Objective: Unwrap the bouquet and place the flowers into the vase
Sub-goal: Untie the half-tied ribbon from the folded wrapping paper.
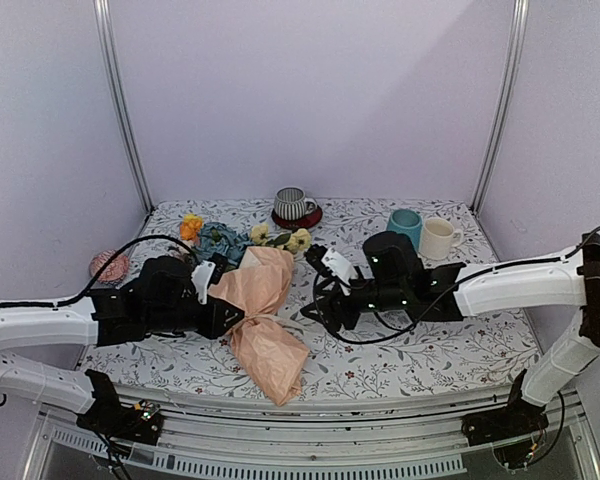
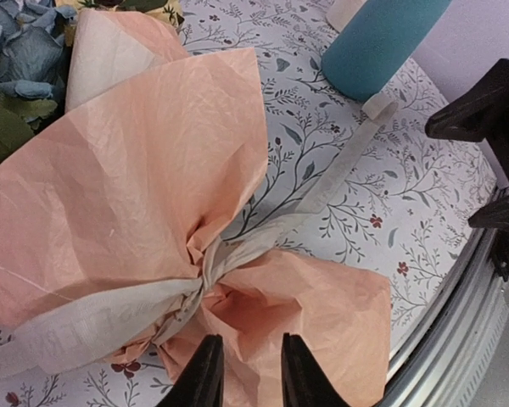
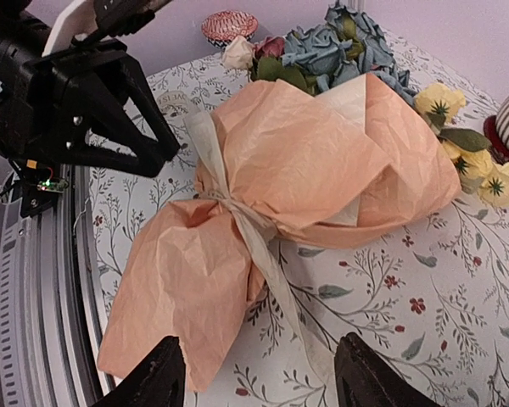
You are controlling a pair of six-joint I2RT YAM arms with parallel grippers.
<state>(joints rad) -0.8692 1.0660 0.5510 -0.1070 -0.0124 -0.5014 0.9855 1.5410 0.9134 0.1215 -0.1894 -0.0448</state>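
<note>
Bouquet [image 1: 260, 310] lies mid-table, still wrapped, cream ribbon [image 3: 237, 212] knotted (blooms point to the back). Left gripper [image 2: 251, 337] is just left of the knot, jaws nearly together over the paper; can't tell if pinching. Right gripper [image 3: 256, 339] is right of it, jaws wide, empty. Teal vase [image 1: 405, 226] stands upright far right, beside cream mug [image 1: 438, 238].

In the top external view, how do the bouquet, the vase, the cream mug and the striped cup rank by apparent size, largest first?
1. bouquet: by far the largest.
2. cream mug and striped cup: they look alike, so not ranked.
The vase is partly hidden behind the right arm, so its place is unsure.
</note>
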